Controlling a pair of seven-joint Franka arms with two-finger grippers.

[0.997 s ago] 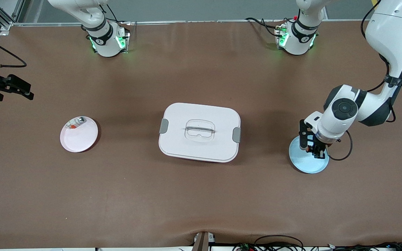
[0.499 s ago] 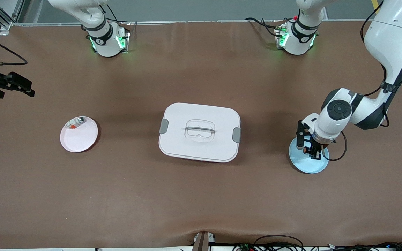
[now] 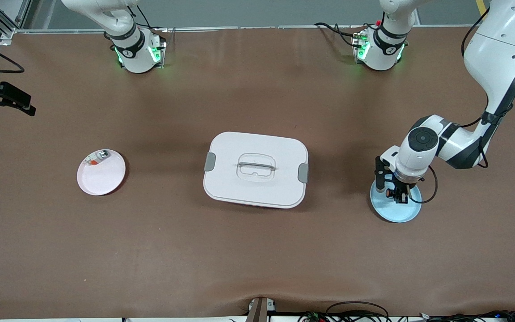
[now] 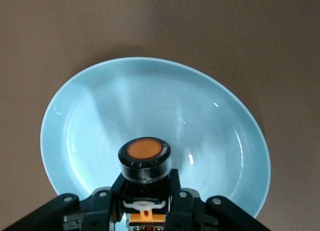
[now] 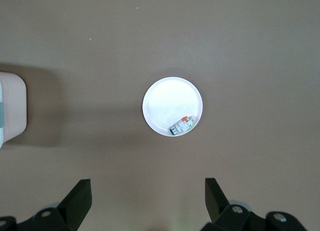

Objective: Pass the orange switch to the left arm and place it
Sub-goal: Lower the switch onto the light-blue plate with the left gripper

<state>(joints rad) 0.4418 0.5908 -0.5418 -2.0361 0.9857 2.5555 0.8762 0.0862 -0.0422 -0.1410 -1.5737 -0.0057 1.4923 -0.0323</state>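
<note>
Front view, read from the right arm's end of the table toward the left arm's end: the right gripper (image 3: pixel 20 103) hangs at the table's edge at about 10 o'clock from the pink plate (image 3: pixel 105 179), its jaws released wide with nothing between them; the right arm waits there. That pink plate carries a small silvery-clear part (image 3: pixel 96 157) with an orange bit at its 11 o'clock rim, and the right wrist view shows the same plate (image 5: pixel 165 98) and part (image 5: pixel 182 125) from above, framed by the two spread fingertips (image 5: pixel 80 196). At table centre sits the box (image 3: pixel 255 169), white, lid on, grey latches at its 9 and 3 o'clock sides, clear handle on top. Well apart from it, toward the left arm's end, lies the blue plate (image 3: pixel 396 210). The left gripper (image 3: pixel 396 193) stands over this plate, pointing down, jaws clenched on the orange switch (image 3: pixel 390 192). The left wrist view shows the switch (image 4: pixel 144 163) gripped by its black body, orange cap facing the camera, the blue plate (image 4: pixel 100 106) beneath; contact between switch and plate cannot be determined
</note>
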